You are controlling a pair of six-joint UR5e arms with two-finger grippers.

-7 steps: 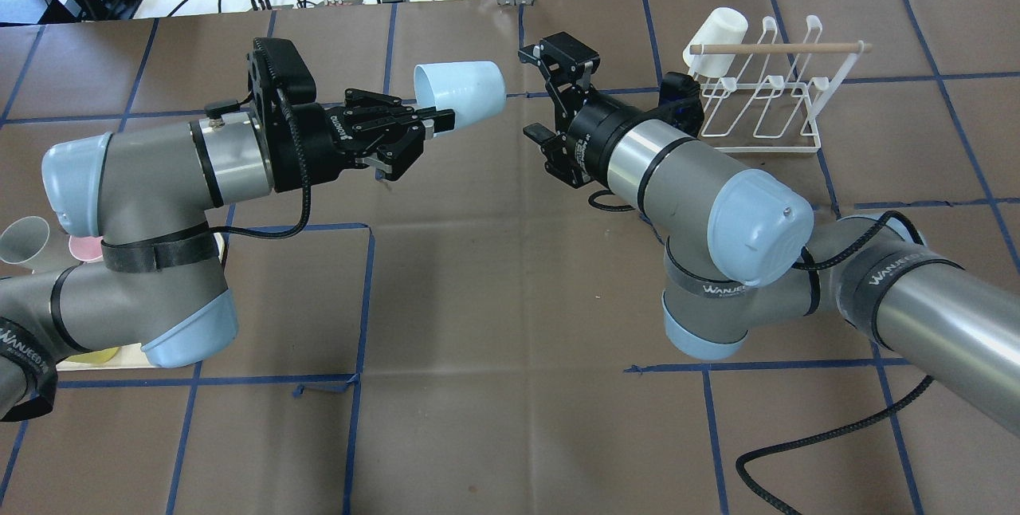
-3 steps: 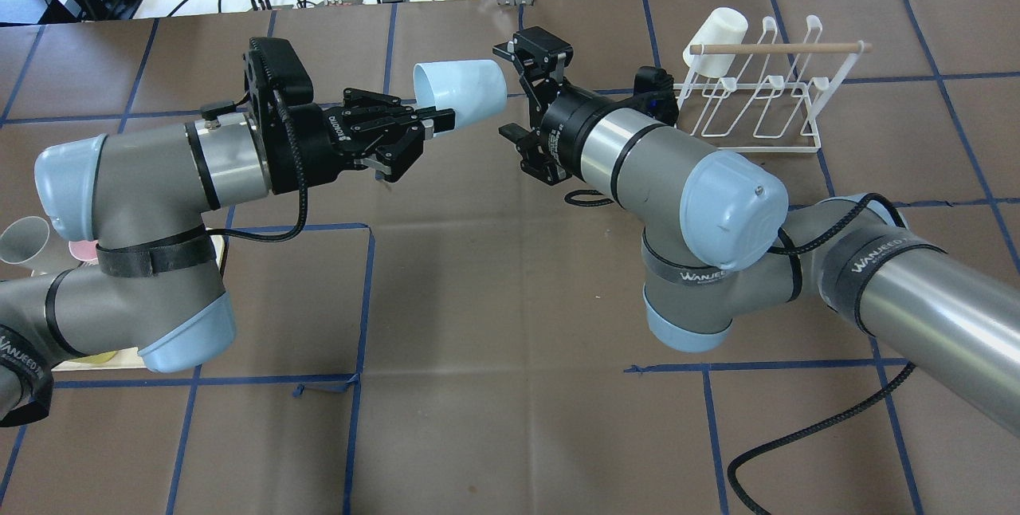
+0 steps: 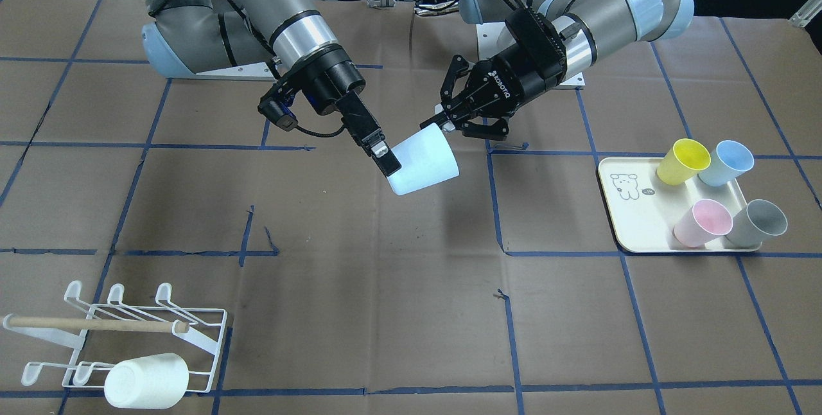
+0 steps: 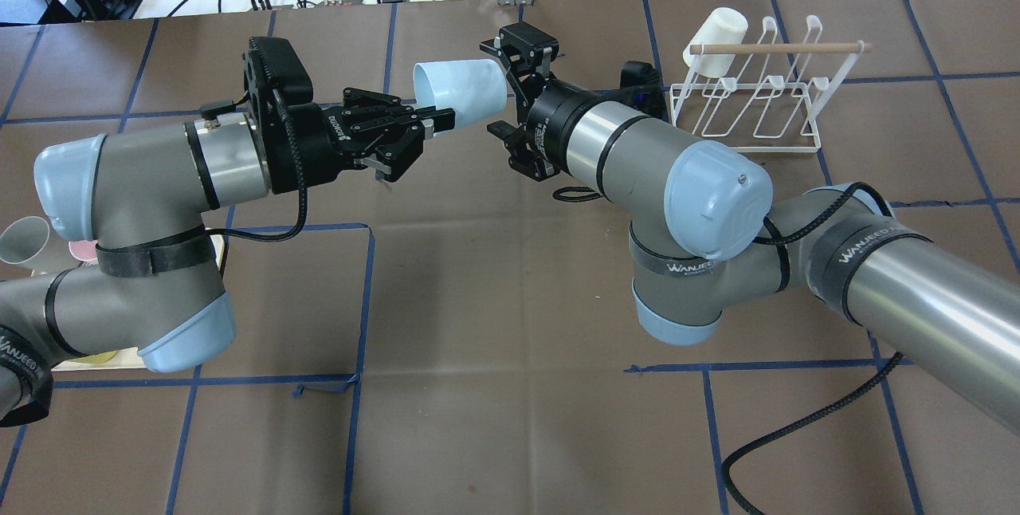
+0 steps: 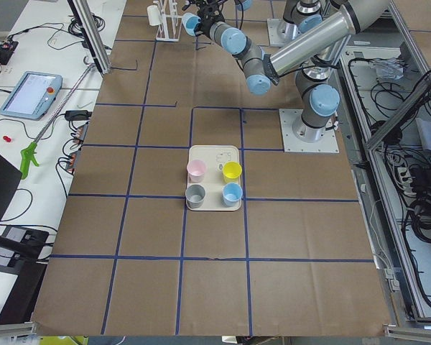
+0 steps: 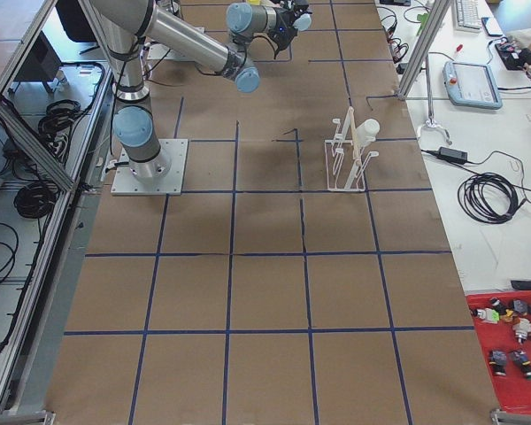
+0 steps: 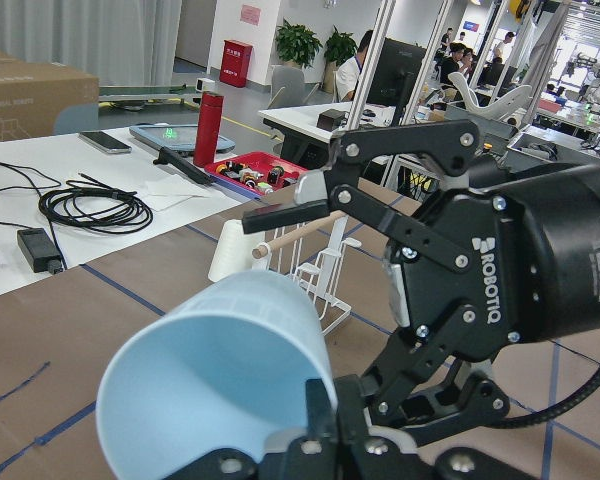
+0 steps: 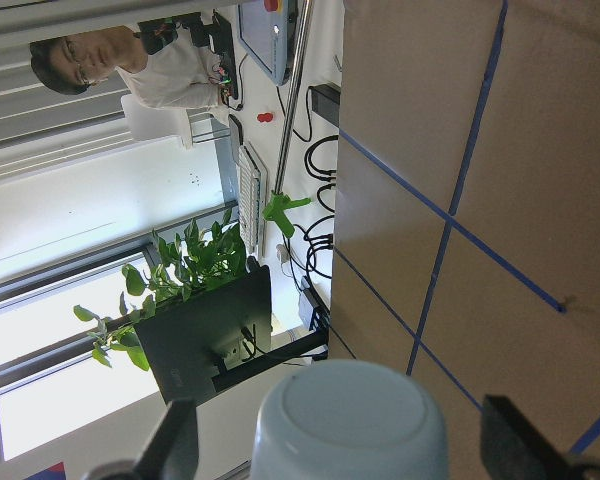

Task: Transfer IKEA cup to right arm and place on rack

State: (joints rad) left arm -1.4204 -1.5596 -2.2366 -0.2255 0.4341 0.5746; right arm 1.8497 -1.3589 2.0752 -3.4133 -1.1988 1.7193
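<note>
I find the cup [image 4: 462, 91] off the table [image 4: 494, 419], held in the air to the robot's left of the rack [image 4: 753, 104] and well apart from it. It is pale blue and lies on its side, base toward the rack, mouth away from it.

The left gripper [image 4: 438, 118] is clamped on the cup's rim, at the end far from the rack. One finger sits inside the mouth, the other outside on the wall. In the left wrist view the cup projects straight out from that grip.

The right gripper [image 4: 491, 87] stands between the cup and the rack, jaws apart and straddling the cup's base end. In the right wrist view the base sits centred between the two fingers [image 8: 175, 445], with a gap on each side and no contact. In the front view one finger lies close along the cup's wall; I cannot tell from there whether it touches. The right arm [image 4: 629, 140] reaches in on the robot's side of the rack, its wrist between rack and cup.

The rack stands on the table with a wooden dowel [image 4: 781, 47] across its top. A white cup [image 4: 717, 30] sits over a prong at the rack's end nearest the held cup.

A tray [image 3: 632, 209] lies beyond the held cup from the rack, well apart from it. It carries a yellow cup [image 3: 684, 161], a blue cup [image 3: 725, 163], a pink cup [image 3: 703, 222] and a grey cup [image 3: 758, 222], all mouth up.
</note>
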